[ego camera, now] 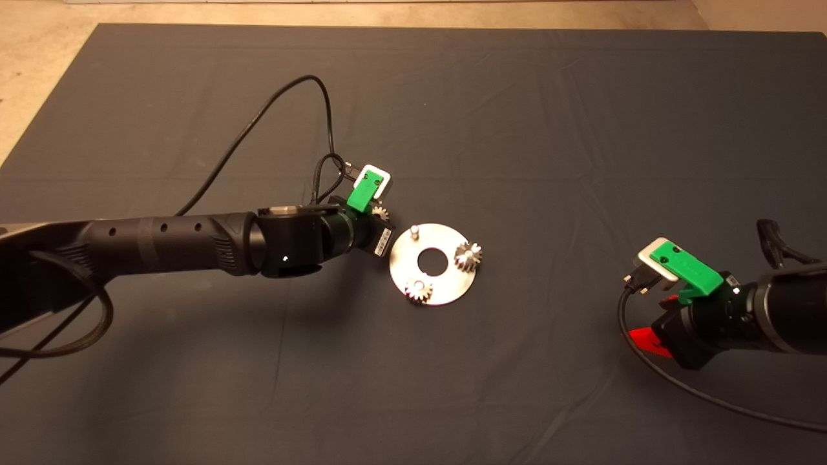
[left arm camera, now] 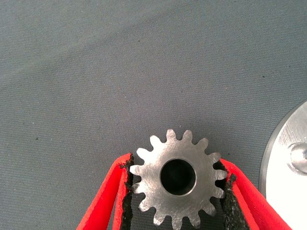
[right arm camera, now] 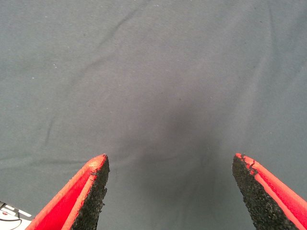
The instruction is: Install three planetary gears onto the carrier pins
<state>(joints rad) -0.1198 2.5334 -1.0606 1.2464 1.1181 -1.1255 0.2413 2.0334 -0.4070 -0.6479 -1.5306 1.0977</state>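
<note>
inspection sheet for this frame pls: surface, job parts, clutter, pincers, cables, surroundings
Surface: dark mat, lightly creased.
Job's things: carrier disc has two planetary gears on pins, one, another; third pin bare. Third gear sits between the left fingers, beside the disc edge.
Clutter: nothing seen.
Pincers: left pincer shut on third gear, just left of the disc; right pincer open, parked at lower right over bare mat.
Cables: black cable loops above left arm; another trails from right wrist.
Surroundings: beige floor beyond the mat.
</note>
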